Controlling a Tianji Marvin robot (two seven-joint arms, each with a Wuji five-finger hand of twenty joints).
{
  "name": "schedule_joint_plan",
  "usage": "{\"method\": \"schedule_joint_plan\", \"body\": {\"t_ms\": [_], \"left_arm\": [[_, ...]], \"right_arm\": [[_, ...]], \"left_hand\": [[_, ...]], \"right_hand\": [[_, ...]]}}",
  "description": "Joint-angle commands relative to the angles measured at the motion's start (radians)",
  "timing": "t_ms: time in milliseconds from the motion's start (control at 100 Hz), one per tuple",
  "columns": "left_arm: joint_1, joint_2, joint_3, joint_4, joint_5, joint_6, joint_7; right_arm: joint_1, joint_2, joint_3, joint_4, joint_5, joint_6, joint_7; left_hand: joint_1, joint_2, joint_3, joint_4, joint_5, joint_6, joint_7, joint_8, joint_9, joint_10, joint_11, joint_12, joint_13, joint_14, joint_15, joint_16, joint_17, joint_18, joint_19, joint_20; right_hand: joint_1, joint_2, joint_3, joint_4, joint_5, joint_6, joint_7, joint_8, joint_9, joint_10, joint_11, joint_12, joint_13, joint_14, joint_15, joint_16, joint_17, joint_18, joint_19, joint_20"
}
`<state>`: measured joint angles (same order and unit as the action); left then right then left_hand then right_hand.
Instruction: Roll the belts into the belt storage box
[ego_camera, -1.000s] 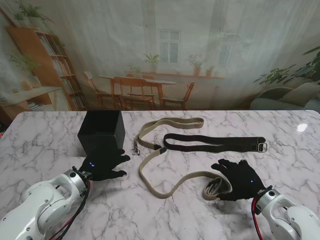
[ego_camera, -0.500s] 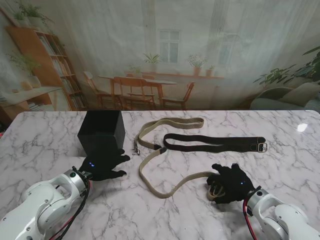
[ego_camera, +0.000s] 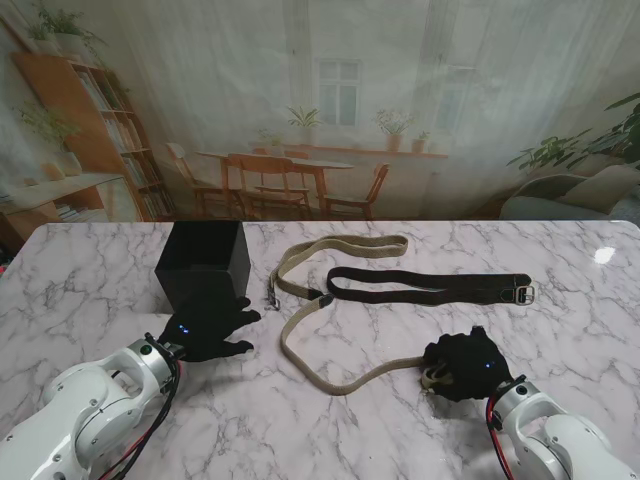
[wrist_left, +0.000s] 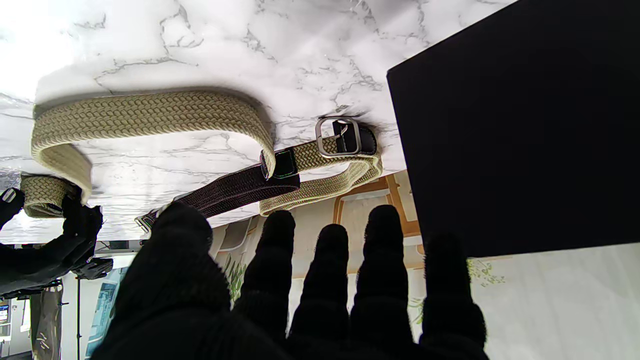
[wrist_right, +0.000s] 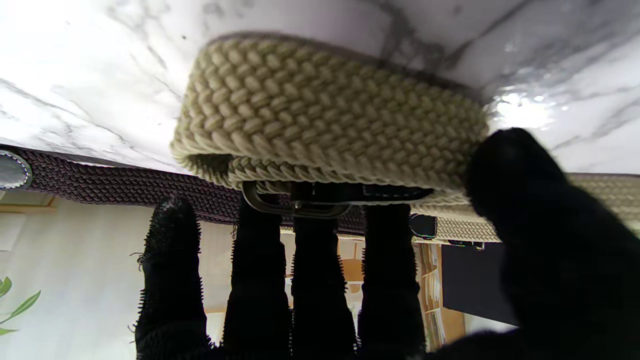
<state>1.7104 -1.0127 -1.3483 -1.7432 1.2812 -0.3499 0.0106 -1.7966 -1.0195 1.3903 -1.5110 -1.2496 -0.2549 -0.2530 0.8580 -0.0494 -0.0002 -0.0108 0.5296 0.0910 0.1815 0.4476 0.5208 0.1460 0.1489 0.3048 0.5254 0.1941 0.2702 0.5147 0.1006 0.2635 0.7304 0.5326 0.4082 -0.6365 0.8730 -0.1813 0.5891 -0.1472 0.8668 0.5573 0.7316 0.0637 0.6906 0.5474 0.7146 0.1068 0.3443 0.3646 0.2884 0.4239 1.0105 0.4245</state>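
Woven beige belt (ego_camera: 330, 330): one end is rolled into a small coil under the right hand; the rest loops across the marble table (ego_camera: 90, 270) toward the black box, its buckle (wrist_left: 338, 136) in the coil.
Right hand (ego_camera: 462, 365): curled over the coil, thumb on one side and fingertips (wrist_right: 260, 220) on the other, so it is grasping the rolled end of the beige belt.
Left hand (ego_camera: 205, 330): held above the table with fingers spread, holding nothing, just nearer to me than the box.
Belt storage box (ego_camera: 203, 268): black, standing on the left part of the table; no belt in it yet as far as the views show.
Dark belt (ego_camera: 425, 288): stretched out flat farther from me than the right hand, well apart from the box, not yet rolled.
Step in hand: winding the beige belt, early in the task by my reading.
How to do it well: keep thumb and fingers snug on the coil's flat sides so the turns stay stacked; roll along the strap's own line toward the slack.
Risk: a loose pinch would likely let the springy weave unwind.
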Motion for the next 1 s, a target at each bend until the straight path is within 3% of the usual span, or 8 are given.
{"method": "schedule_joint_plan", "body": {"t_ms": [0, 90, 300, 410, 610, 710, 810, 990], "left_arm": [[0.000, -0.001, 0.003, 0.004, 0.001, -0.001, -0.011], [0.001, -0.001, 0.002, 0.004, 0.002, -0.001, -0.011], [-0.014, 0.000, 0.023, 0.009, -0.013, -0.010, -0.028], [-0.037, 0.002, 0.052, 0.016, -0.037, -0.024, -0.067], [-0.090, 0.008, 0.117, 0.035, -0.091, -0.061, -0.149], [-0.124, 0.014, 0.155, 0.049, -0.116, -0.080, -0.205], [-0.170, 0.019, 0.208, 0.080, -0.140, -0.087, -0.241], [-0.256, 0.021, 0.317, 0.154, -0.168, -0.067, -0.241]], "right_arm": [[-0.003, 0.000, -0.002, 0.006, -0.013, 0.006, 0.001], [-0.003, 0.003, -0.004, 0.009, -0.028, 0.008, -0.008], [-0.002, 0.004, -0.009, 0.012, -0.035, 0.014, -0.014], [0.000, 0.003, -0.015, 0.015, -0.031, 0.018, -0.015], [0.002, 0.003, -0.020, 0.018, -0.027, 0.024, -0.015], [0.002, 0.002, -0.021, 0.019, -0.026, 0.025, -0.015], [0.003, 0.003, -0.022, 0.020, -0.027, 0.023, -0.017], [0.006, 0.003, -0.023, 0.023, -0.028, 0.023, -0.018]], "left_hand": [[-0.011, 0.053, -0.024, 0.002, 0.000, 0.013, -0.001, -0.001, -0.040, 0.020, -0.015, 0.008, -0.021, 0.009, -0.011, 0.010, -0.021, 0.031, -0.032, 0.012], [-0.011, 0.053, -0.023, 0.002, 0.000, 0.013, -0.001, -0.001, -0.041, 0.021, -0.015, 0.007, -0.022, 0.009, -0.011, 0.010, -0.021, 0.031, -0.032, 0.012], [-0.017, 0.051, -0.026, 0.001, -0.007, 0.015, -0.005, -0.003, -0.039, 0.023, -0.015, 0.007, -0.032, 0.010, -0.016, 0.008, -0.021, 0.031, -0.032, 0.013], [-0.034, 0.038, -0.031, -0.001, -0.015, 0.010, -0.009, -0.005, -0.046, 0.017, -0.020, 0.005, -0.041, 0.010, -0.022, 0.003, -0.024, 0.030, -0.035, 0.011], [-0.121, -0.045, -0.029, -0.002, -0.074, -0.011, -0.056, -0.036, -0.128, 0.017, -0.073, -0.042, -0.077, 0.018, -0.056, -0.029, -0.037, 0.018, -0.086, -0.012], [-0.182, -0.149, -0.017, 0.001, -0.159, -0.032, -0.126, -0.109, -0.245, 0.020, -0.138, -0.133, -0.142, 0.029, -0.106, -0.103, -0.042, -0.023, -0.174, -0.055], [-0.178, -0.224, -0.006, 0.006, -0.219, -0.049, -0.165, -0.161, -0.335, 0.016, -0.168, -0.194, -0.192, 0.019, -0.123, -0.148, -0.040, -0.076, -0.212, -0.075], [-0.074, -0.210, 0.025, 0.005, -0.229, -0.091, -0.165, -0.189, -0.360, -0.018, -0.153, -0.207, -0.214, -0.018, -0.102, -0.159, -0.042, -0.143, -0.192, -0.080]], "right_hand": [[-0.009, 0.012, 0.060, 0.055, -0.005, 0.004, -0.036, 0.028, 0.065, -0.045, 0.109, 0.056, 0.029, -0.019, 0.045, 0.024, -0.022, 0.009, 0.008, -0.005], [-0.010, 0.010, 0.057, 0.057, -0.004, 0.012, -0.067, 0.012, 0.091, -0.057, 0.129, 0.073, 0.039, -0.026, 0.059, 0.032, -0.029, 0.001, 0.007, -0.005], [-0.005, 0.017, 0.076, 0.062, 0.021, 0.004, -0.056, 0.018, 0.007, -0.022, -0.038, -0.008, 0.019, -0.022, 0.042, 0.026, -0.034, -0.002, 0.009, -0.001], [0.012, 0.013, 0.087, 0.005, 0.016, -0.013, -0.013, -0.007, 0.006, -0.021, -0.041, -0.028, 0.026, -0.027, 0.049, 0.030, -0.030, 0.000, 0.013, 0.002], [0.014, 0.016, 0.091, 0.001, 0.011, -0.015, -0.002, -0.022, 0.004, -0.019, -0.054, -0.042, 0.025, -0.026, 0.048, 0.029, -0.030, 0.001, 0.013, 0.002], [0.013, 0.018, 0.094, 0.000, 0.009, -0.015, 0.001, -0.027, 0.003, -0.018, -0.056, -0.045, 0.024, -0.026, 0.046, 0.029, -0.032, 0.002, 0.011, 0.002], [0.015, 0.018, 0.097, -0.002, 0.009, -0.016, 0.004, -0.033, 0.001, -0.018, -0.059, -0.049, 0.024, -0.026, 0.046, 0.029, -0.034, 0.000, 0.011, 0.002], [0.020, 0.019, 0.104, -0.010, 0.009, -0.020, 0.012, -0.042, 0.004, -0.019, -0.060, -0.053, 0.026, -0.027, 0.046, 0.028, -0.035, -0.002, 0.010, 0.002]]}}
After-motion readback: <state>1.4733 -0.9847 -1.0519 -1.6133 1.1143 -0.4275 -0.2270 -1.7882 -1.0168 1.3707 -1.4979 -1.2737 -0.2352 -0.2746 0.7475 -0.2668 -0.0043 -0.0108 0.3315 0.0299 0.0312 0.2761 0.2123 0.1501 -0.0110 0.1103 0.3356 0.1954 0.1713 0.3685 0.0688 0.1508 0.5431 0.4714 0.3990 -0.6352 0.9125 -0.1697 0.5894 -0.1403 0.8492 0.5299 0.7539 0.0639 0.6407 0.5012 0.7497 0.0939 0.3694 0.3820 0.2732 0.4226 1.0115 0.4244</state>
